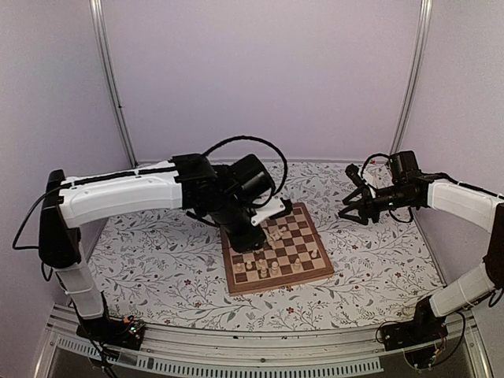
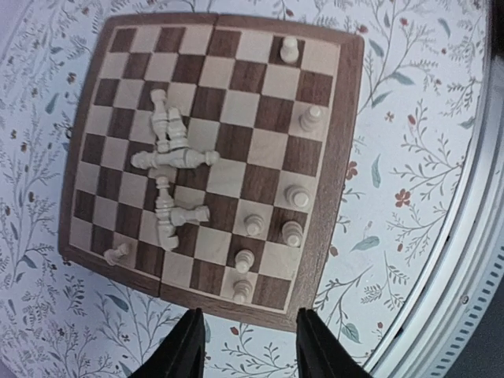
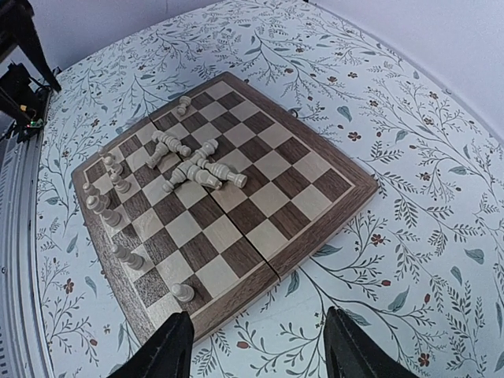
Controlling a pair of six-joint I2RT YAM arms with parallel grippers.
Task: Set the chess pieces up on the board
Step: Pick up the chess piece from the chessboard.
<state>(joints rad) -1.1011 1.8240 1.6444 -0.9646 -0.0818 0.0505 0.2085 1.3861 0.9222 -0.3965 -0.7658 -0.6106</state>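
Note:
The board point(image 1: 305, 230) lies on the floral cloth mid-table. Several cream chess pieces point(image 2: 169, 157) lie toppled in a heap near its middle, and another lies alone by a corner point(image 2: 118, 253). Several more stand upright along one edge, such as a pawn point(image 2: 242, 291) and another piece point(image 2: 298, 195). My left gripper point(image 2: 248, 348) hangs open above the board, with nothing between its fingers. My right gripper point(image 3: 258, 354) is open and empty over the cloth beside the board point(image 3: 315, 169), well away from the heap point(image 3: 197, 167).
Floral tablecloth point(image 1: 370, 252) surrounds the board. A metal rail point(image 1: 260, 346) runs along the near table edge. Lilac walls close in the back and sides. The left arm's wrist point(image 1: 236, 193) overhangs the board's far-left corner.

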